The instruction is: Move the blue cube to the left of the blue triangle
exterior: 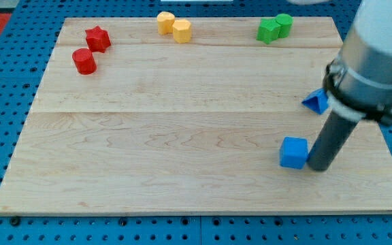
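Observation:
The blue cube sits on the wooden board at the lower right. The blue triangle lies above it toward the view's right, partly hidden behind my arm. My tip rests on the board just right of the blue cube, touching or nearly touching its right side. The rod rises from there to the arm's grey body at the view's upper right.
A red star and red cylinder sit at the upper left. Two yellow blocks are at top centre. Two green blocks are at top right. The board's right edge is close to my tip.

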{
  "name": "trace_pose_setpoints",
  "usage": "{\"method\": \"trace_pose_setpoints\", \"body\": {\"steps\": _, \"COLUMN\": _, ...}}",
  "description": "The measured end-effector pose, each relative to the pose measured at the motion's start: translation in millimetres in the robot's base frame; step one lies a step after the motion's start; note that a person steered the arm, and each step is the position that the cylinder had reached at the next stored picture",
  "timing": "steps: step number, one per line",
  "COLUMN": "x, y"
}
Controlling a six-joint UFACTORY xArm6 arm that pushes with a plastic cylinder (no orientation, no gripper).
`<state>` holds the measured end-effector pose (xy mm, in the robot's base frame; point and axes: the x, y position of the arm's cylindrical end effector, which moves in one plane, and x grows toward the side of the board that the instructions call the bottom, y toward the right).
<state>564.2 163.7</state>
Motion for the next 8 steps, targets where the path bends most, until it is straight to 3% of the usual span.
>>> {"method": "trace_pose_setpoints", "body": {"steps": 2, "x": -72.7, "y": -63.5}}
{"method": "trace_pose_setpoints", "body": {"steps": 3, "x": -67.7, "y": -84.6}}
{"method": "trace_pose_setpoints", "body": {"steps": 4, "x": -102.2, "y": -128.1}}
{"method": "trace_pose_setpoints", "body": {"steps": 5, "x": -100.4, "y": -69.4}}
{"method": "trace_pose_setpoints", "body": {"steps": 8, "x": -110.6, "y": -46.2}}
